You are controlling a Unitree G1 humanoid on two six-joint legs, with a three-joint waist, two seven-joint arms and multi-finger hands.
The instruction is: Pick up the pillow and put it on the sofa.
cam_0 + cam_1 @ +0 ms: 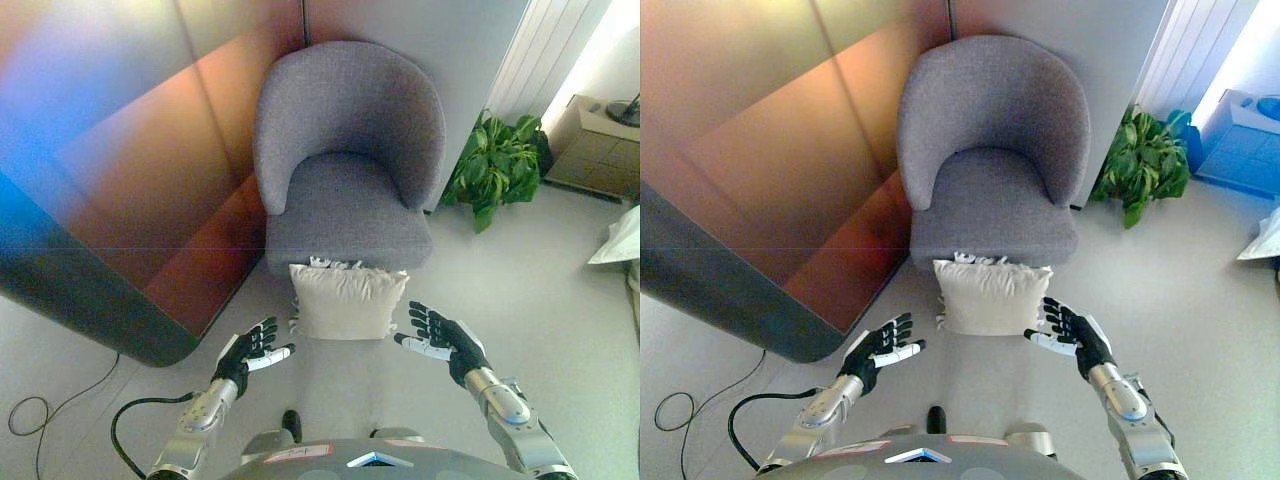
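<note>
Cream pillow (346,301) lies on the pale floor (560,290), propped against the front of the grey armchair (345,160), its tasselled top edge touching the base of the seat. The pillow's underside and back are hidden from me.

My left hand (252,352) hovers low and left of the pillow, near its lower left corner but apart from it. Fingers spread wide, holding nothing, one white-covered finger pointing toward the pillow.

My right hand (441,336) sits just beside the pillow's right edge. Fingers wide and straight, empty. From the right eye view the fingertips (1049,312) look close to the pillow's side; I cannot tell whether they touch it.

The armchair stands in the corner against a wall, seat bare. A dark reddish panel (150,170) runs along my left, its near end rounded and dark.

A green potted plant (497,165) stands to the right of the chair; its pot is hidden behind the leaves. Beyond it, a low cabinet (597,145) is cut off at the frame edge. Something white (620,240) at the far right edge is also cut off; I cannot make out what it is.
</note>
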